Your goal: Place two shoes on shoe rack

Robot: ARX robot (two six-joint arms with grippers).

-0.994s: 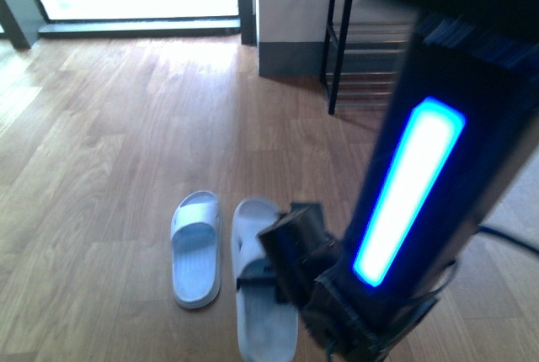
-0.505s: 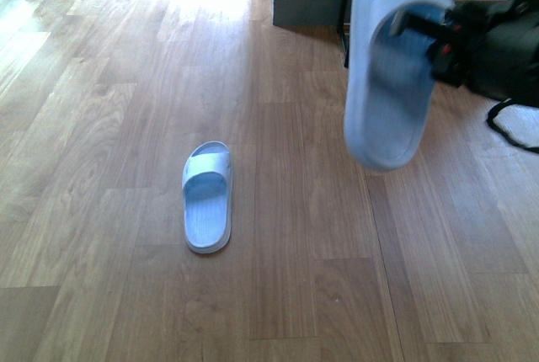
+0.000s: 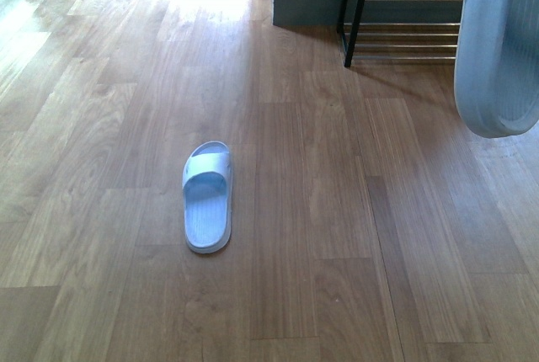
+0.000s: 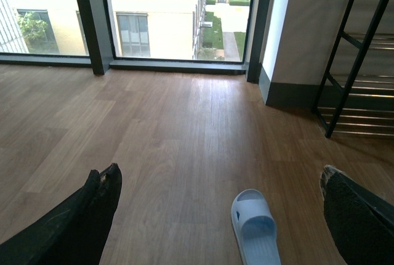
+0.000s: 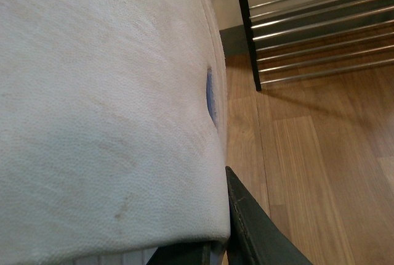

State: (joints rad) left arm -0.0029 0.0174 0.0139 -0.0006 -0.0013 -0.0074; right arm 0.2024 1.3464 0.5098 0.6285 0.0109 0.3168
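Right gripper (image 5: 245,231) is clamped on the pale blue-white rubber slide (image 3: 501,50), held in the air near the black metal shoe rack with silver rods (image 3: 354,10). Left gripper (image 4: 218,177) is wide open and empty. Matching slide (image 3: 207,197) lies on the floor. Risk: the dangling slide snags a rod and slips out.

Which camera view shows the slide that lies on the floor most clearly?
The front view: the slide on the floor shows whole, from above. The left wrist view shows only its strap end, cut by the picture's edge. The right wrist view misses it; the other slide fills most of that picture.
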